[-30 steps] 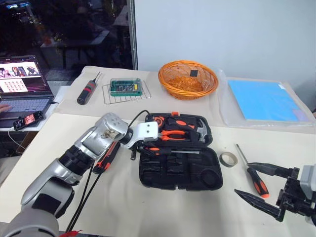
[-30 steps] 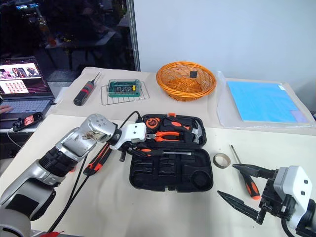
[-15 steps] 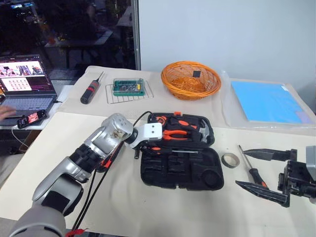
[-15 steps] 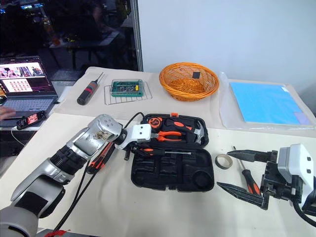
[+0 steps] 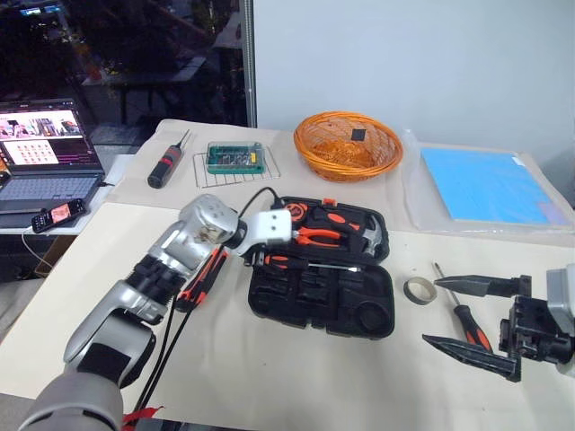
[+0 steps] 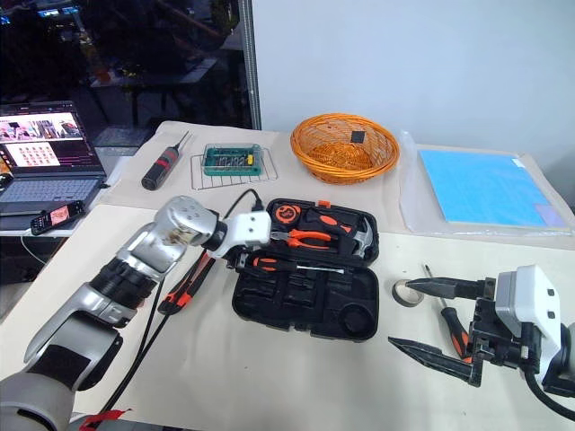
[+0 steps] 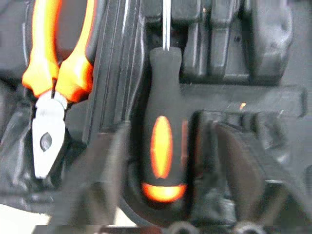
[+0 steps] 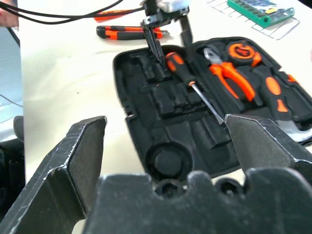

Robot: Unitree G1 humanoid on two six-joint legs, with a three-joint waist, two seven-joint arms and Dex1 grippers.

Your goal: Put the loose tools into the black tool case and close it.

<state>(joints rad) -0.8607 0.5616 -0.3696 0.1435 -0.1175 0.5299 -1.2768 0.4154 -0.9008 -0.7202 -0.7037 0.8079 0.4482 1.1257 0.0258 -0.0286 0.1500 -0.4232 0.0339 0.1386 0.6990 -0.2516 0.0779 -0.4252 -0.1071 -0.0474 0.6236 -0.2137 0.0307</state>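
The black tool case [image 5: 316, 301] lies open mid-table, with orange pliers [image 7: 53, 73], a tape measure and a hammer in its far half. An orange-and-black screwdriver [image 7: 163, 146] lies in the near half by the hinge. My left gripper [image 5: 256, 259] hovers over its handle, open, a finger on either side and apart from it. Two loose tools, a folding knife [image 8: 127, 33] and a slim screwdriver [image 8: 117, 13], lie left of the case under my left arm. Another screwdriver [image 5: 469, 321] lies at the right, on the table below my open right gripper [image 5: 434, 312].
A tape roll [image 5: 416, 289] sits right of the case. At the back stand an orange wicker basket [image 5: 350, 144], a green bit box [image 5: 234, 157] on a wire rack, a black-and-red screwdriver [image 5: 164, 166] and a blue sheet [image 5: 490, 184]. A laptop [image 5: 45, 157] and phone [image 5: 56, 215] are far left.
My left gripper has opened and let go of the screwdriver, which now lies in the case, and the hand has moved a little sideways. The right gripper has moved and turned a little.
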